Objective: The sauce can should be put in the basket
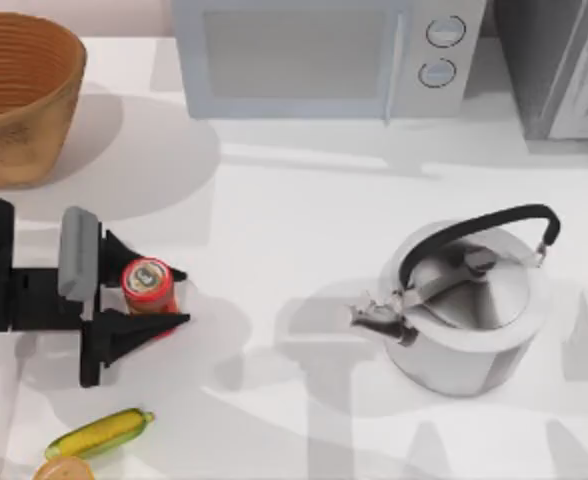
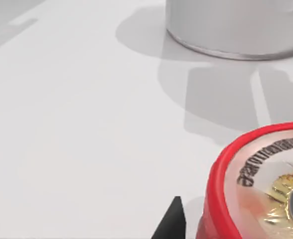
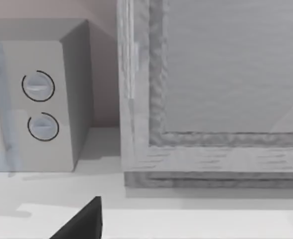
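Top view puts the left gripper (image 1: 156, 292) at the table's left side, its two black fingers (image 1: 134, 333) spread on either side of the sauce can (image 1: 148, 284), which stands upright between them on the table (image 1: 294, 220). Whether the pads touch the can cannot be told. Beyond the gripper, toward the far left corner, sits the basket (image 1: 22, 95), well apart. A kettle (image 1: 466, 305) stands off to the gripper's right. Left wrist view shows the can's red rim close by.
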`<state>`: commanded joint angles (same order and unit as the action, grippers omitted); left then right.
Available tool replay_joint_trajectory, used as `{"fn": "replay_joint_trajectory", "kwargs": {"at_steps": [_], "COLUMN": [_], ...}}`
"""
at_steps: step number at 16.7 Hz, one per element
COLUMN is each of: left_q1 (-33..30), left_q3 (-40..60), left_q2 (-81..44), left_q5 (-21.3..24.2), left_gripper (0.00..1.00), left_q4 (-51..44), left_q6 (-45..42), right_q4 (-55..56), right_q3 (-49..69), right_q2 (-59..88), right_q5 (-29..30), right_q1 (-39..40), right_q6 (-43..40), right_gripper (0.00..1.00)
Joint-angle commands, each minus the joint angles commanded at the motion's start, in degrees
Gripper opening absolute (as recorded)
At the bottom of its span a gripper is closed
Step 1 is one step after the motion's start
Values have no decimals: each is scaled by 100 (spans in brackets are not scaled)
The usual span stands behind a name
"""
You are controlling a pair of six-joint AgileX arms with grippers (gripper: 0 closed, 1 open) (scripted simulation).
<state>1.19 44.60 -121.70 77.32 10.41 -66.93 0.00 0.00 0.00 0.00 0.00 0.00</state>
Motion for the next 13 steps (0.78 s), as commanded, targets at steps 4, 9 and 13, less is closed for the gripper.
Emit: {"fn": "replay_joint_trajectory", "kwargs": {"at_steps": [4, 9, 13], "left_q1": [94, 158, 853], "left_q3": [185, 1476, 3304], "left_q2": [181, 748, 885], "left_q5": [-32, -116, -132], "left_gripper": [0, 0, 0], "left_q4": [-83, -888, -1675], "left_q6": [117, 1132, 1832], "right_q4": [0, 0, 0], "right_q3": [0, 0, 0], "right_q2": [0, 0, 0], "right_q5": [0, 0, 0], "right_q1": [0, 0, 0], "right_q6": [0, 0, 0], "right_gripper": [100, 100, 100]}}
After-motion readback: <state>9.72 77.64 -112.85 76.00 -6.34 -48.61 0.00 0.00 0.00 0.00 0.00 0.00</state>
